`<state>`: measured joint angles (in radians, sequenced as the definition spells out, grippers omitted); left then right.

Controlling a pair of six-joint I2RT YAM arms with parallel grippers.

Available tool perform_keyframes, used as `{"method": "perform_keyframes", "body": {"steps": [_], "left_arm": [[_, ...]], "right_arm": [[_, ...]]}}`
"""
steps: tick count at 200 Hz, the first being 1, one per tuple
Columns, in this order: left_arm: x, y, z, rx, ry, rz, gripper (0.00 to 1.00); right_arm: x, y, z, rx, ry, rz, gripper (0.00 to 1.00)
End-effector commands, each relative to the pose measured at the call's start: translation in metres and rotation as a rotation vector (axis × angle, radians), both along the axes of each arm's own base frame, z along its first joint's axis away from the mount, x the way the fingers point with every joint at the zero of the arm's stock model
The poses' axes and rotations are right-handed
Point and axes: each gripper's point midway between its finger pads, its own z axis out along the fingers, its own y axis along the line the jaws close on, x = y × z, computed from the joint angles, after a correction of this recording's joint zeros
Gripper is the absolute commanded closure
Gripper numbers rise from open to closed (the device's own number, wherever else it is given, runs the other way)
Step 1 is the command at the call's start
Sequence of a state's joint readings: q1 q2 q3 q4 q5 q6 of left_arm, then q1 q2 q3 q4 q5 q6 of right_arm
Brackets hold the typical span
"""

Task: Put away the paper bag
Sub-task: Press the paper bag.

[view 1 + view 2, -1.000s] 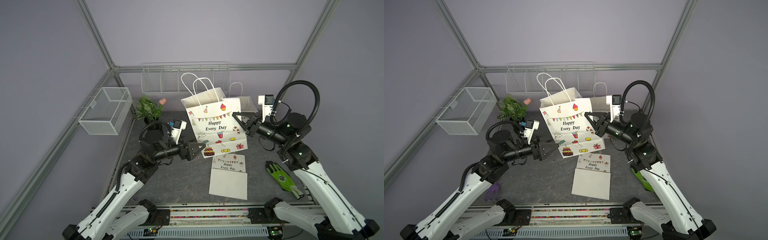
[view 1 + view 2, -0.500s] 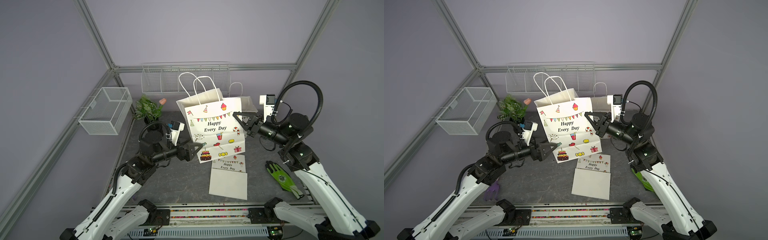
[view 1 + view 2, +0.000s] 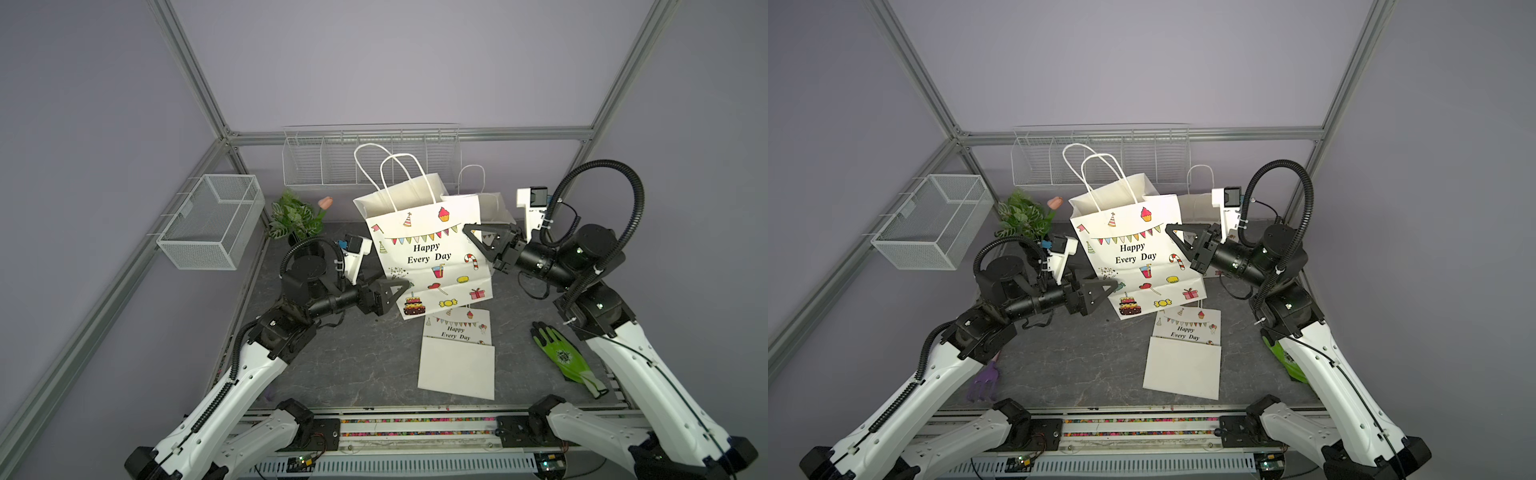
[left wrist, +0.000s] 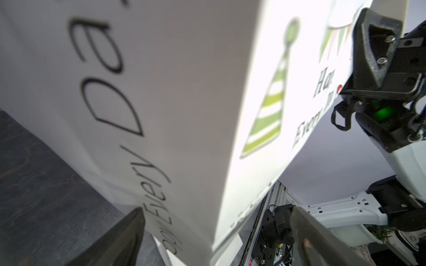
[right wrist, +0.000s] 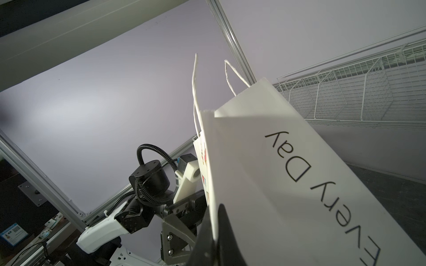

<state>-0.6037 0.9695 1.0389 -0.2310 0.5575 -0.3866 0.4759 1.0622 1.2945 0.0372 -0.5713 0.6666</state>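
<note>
A: Nearest me, my left gripper (image 3: 395,287) stands fully open at the lower left corner of the bag (image 3: 428,257) and holds nothing. In the left wrist view the bag's folded side edge sits between its fingers.
B: Where is the bag?
A: Mid-scene over the table (image 3: 353,357), upright but tilted, just behind a flat bag (image 3: 456,365). I can't tell whether its base touches down.
B: What has it?
A: My right gripper (image 3: 467,229) does, clamped shut on the upper right edge of the front panel.
B: How will it handle?
A: I judge it light, thin paper that creases or tears if I squeeze a panel. On one pinch it can swing. I'd take it at the creased side edges, where it's stiffest, or by the handles (image 3: 400,154).
B: Looks?
A: It's white with "Happy Every Day" in black, plus bunting, a cake, sweets and a party hat. Two white cord loops stand above an open mouth.
B: Beyond it?
A: The rack (image 3: 316,166) on the back wall is well behind it. That's probably where it goes.
</note>
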Motion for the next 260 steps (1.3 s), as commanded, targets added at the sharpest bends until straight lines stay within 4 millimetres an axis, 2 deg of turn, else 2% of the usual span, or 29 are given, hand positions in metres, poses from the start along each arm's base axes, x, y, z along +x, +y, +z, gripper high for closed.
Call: {"method": "perform_keyframes", "body": {"steps": [1,18,45,60,80,112,117,123,133,150,153,190,217,240,260], "left_arm": [[-0.01,-0.011,0.035,-0.1,-0.054,-0.092,0.02],[-0.012,-0.014,0.042,-0.122,-0.062,-0.115,0.12],[-0.016,-0.014,0.051,-0.14,-0.08,-0.134,0.48],[-0.018,-0.013,0.053,-0.144,-0.082,-0.138,0.63],[-0.021,-0.011,0.053,-0.14,-0.084,-0.137,0.71],[-0.027,-0.004,0.054,-0.123,-0.097,-0.12,0.74],[-0.027,-0.002,0.053,-0.118,-0.098,-0.115,0.73],[-0.028,-0.001,0.052,-0.11,-0.098,-0.111,0.67],[-0.029,0.002,0.051,-0.092,-0.102,-0.099,0.47],[-0.029,0.009,0.044,-0.046,-0.102,-0.058,0.04],[-0.029,0.011,0.042,-0.038,-0.103,-0.05,0.0],[-0.025,0.029,0.035,0.013,-0.107,0.062,0.0],[-0.021,0.026,0.028,0.036,-0.084,0.061,0.0],[-0.018,0.032,0.019,0.073,-0.077,0.093,0.0],[-0.023,0.027,0.023,0.034,-0.073,0.054,0.0]], "right_arm": [[-0.004,0.006,0.007,0.039,-0.007,0.052,0.93],[-0.003,0.007,0.005,0.034,-0.005,0.051,0.93],[-0.004,0.007,0.004,0.022,-0.006,0.053,0.93],[-0.004,0.007,0.003,0.015,-0.006,0.052,0.93],[-0.005,0.005,0.001,0.001,-0.01,0.039,0.93],[-0.007,0.0,0.0,-0.038,-0.025,0.005,0.93],[-0.007,-0.001,0.001,-0.04,-0.028,0.003,0.93],[-0.008,-0.002,0.001,-0.041,-0.03,0.001,0.93],[-0.011,-0.003,0.003,-0.039,-0.036,0.0,0.93],[-0.014,-0.006,0.008,-0.034,-0.047,-0.002,0.93],[-0.015,-0.006,0.009,-0.034,-0.049,-0.002,0.93],[-0.018,-0.011,0.018,-0.015,-0.054,0.005,0.93],[-0.02,-0.009,0.022,0.009,-0.05,0.027,0.93],[-0.024,-0.011,0.028,0.022,-0.057,0.041,0.93],[-0.025,-0.011,0.032,0.03,-0.058,0.049,0.94]]}}
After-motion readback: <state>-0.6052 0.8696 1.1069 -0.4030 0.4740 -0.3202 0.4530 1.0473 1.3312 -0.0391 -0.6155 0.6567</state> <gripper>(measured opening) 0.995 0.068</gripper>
